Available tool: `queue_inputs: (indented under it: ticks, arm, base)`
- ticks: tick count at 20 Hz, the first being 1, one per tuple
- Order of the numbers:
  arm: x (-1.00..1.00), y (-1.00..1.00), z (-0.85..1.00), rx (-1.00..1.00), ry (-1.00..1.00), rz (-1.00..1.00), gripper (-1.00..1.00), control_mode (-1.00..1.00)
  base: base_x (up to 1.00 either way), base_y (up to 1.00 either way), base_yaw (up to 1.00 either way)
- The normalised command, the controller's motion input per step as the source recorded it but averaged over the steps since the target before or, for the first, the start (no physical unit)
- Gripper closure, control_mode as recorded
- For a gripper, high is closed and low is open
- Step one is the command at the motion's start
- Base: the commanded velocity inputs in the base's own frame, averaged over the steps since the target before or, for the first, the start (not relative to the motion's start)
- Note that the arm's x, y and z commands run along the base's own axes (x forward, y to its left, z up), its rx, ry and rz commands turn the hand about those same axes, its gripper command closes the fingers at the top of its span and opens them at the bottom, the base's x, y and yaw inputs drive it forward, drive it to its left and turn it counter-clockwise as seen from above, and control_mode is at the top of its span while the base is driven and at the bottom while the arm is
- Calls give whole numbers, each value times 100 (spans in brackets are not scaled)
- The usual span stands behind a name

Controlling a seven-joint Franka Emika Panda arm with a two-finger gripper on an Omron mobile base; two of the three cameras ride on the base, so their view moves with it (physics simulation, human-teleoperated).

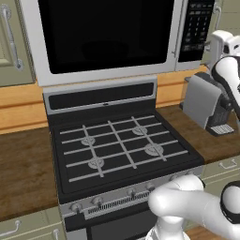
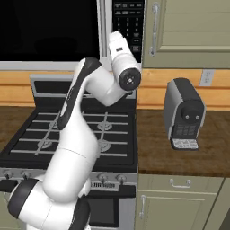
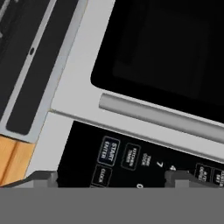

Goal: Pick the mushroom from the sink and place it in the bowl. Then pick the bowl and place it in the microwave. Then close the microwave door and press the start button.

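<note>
Microwave [image 1: 105, 40] door [image 3: 144, 52] closed, black glass, silver bar handle [image 3: 162, 117]; jaws parted, empty.

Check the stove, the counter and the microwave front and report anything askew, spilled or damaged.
Nothing stands out. The microwave door sits shut and flush in its frame, the keypad panel looks intact, the stove grates lie straight, and the coffee machine stands upright on the counter. No spills show. The gripper faces the keypad near the start button.

Brushed silver metal frames the microwave [image 1: 101, 70] around glossy black glass; its keypad [image 3: 131, 159] is smooth black. Matt black stove [image 1: 122, 150], grainy wooden counter [image 2: 179, 157], smooth grey plastic coffee machine [image 2: 184, 112].
</note>
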Motion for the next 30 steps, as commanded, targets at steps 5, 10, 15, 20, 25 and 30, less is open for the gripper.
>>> queue_inputs:
  ticks: [5,10,15,20,25,30]
  arm:
    - [34,11,0,52,4,1,100,-100]
    - [27,0,-2,24,6,13,100,-100]
    - [34,0,0,2,0,8,100,-100]
    - [39,-4,0,0,0,3,100,-100]
    - [63,0,0,0,0,1,100,-100]
    - [53,0,-3,0,0,1,100,-100]
  base:
    - [0,0,0]
    - [0,0,0]
    - [0,0,0]
    - [0,0,0]
    - [0,0,0]
    - [0,0,0]
